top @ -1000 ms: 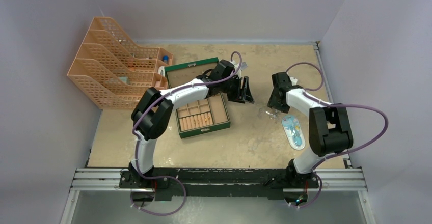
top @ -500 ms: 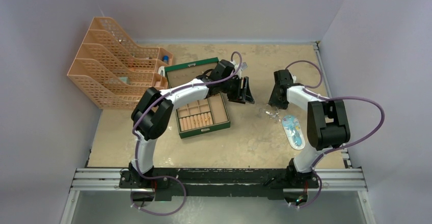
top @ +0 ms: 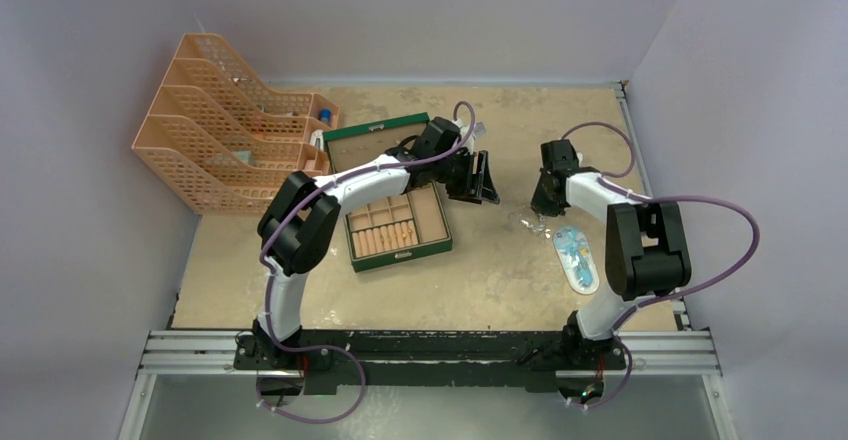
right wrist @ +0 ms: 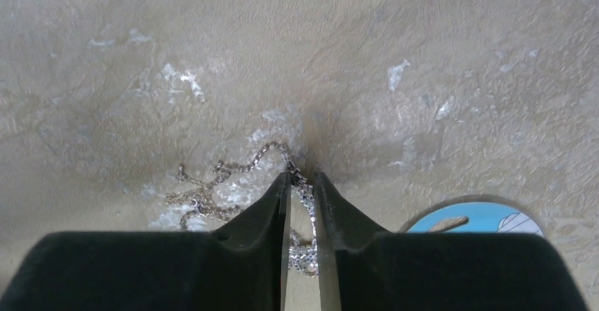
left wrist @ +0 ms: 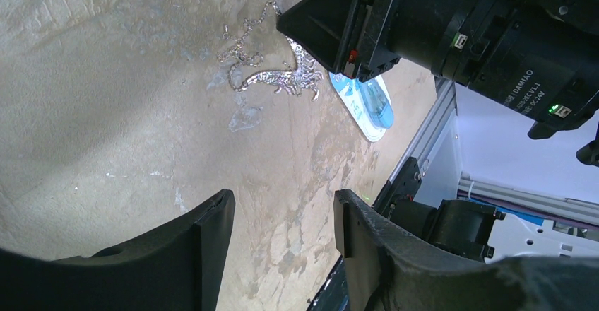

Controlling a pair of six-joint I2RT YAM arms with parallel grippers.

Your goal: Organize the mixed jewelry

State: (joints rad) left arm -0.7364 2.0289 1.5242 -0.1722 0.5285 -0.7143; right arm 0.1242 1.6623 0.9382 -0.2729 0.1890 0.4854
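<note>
The right fingers (right wrist: 261,219) are reaching down to the mottled tan worktop (top: 450,270) and pinching almost closed, with only a slim gap, on a strand of the silvery chain tangle (right wrist: 212,191). One bright strand is running up between their tips, while the other loops are lying spread on the worktop to one side. A light-blue oval packet (right wrist: 480,215) is lying just beside the tangle. The left fingers (left wrist: 205,240) are hanging above the worktop, spread wide and gripping nothing, and their camera is looking across at the chain and the right arm's dark wrist. From above, a green box (top: 398,225) with tan compartments is sitting open under the left arm, and orange mesh file racks (top: 215,140) are standing at the far left.
</note>
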